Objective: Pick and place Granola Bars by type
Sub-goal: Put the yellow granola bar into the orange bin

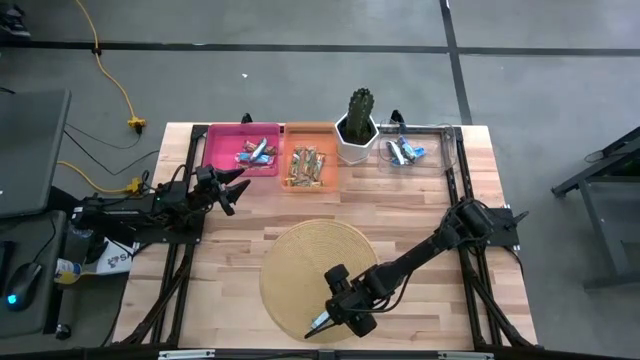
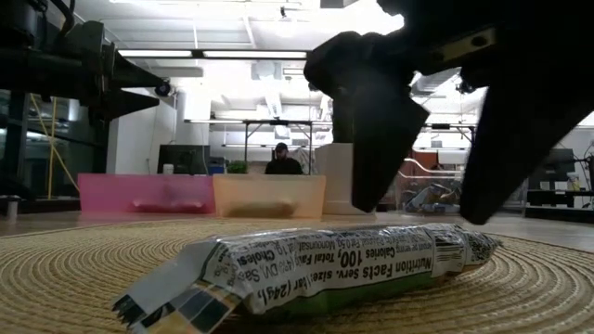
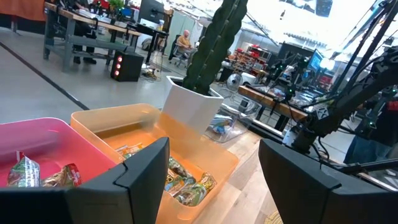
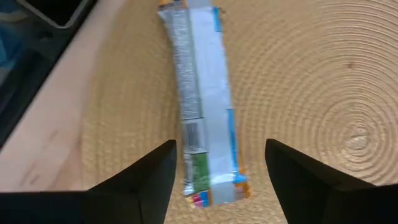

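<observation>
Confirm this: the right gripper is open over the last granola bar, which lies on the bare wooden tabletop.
Not quite. The right gripper is open over the granola bar, but the bar lies on the round woven mat, not bare wood. The right wrist view shows the weave beneath it.

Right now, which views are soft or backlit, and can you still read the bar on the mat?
Low view: ceiling lights blow out the background, so the right gripper is a silhouette; the bar is sharp, its print legible. Right wrist view: the bar and mat are blurred, text unreadable. Left wrist view: the near fingers are soft, the cactus crisp. High view: evenly lit.
</observation>
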Available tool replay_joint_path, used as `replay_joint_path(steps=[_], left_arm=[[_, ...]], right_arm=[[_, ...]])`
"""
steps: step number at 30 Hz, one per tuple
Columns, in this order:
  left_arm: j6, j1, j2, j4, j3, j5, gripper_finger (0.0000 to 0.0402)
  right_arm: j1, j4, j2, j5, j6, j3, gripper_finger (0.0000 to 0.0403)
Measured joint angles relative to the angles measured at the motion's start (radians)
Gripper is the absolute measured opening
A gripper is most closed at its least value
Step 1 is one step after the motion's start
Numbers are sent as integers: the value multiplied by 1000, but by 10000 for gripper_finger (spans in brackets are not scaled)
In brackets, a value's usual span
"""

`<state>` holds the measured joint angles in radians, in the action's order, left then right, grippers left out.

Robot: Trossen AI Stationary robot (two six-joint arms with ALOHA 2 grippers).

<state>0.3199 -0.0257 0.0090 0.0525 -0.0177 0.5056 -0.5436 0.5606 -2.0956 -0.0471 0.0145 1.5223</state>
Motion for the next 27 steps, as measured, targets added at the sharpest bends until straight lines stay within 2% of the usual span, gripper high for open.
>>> replay_joint_path(steps=[6, 27], left_arm=[[0, 0, 0, 0, 0, 0, 245], [0, 0, 0, 0, 0, 0, 245]], right_arm=[[8, 0, 0, 0, -3, 0, 247], [6, -22, -25, 18, -50, 1, 248]])
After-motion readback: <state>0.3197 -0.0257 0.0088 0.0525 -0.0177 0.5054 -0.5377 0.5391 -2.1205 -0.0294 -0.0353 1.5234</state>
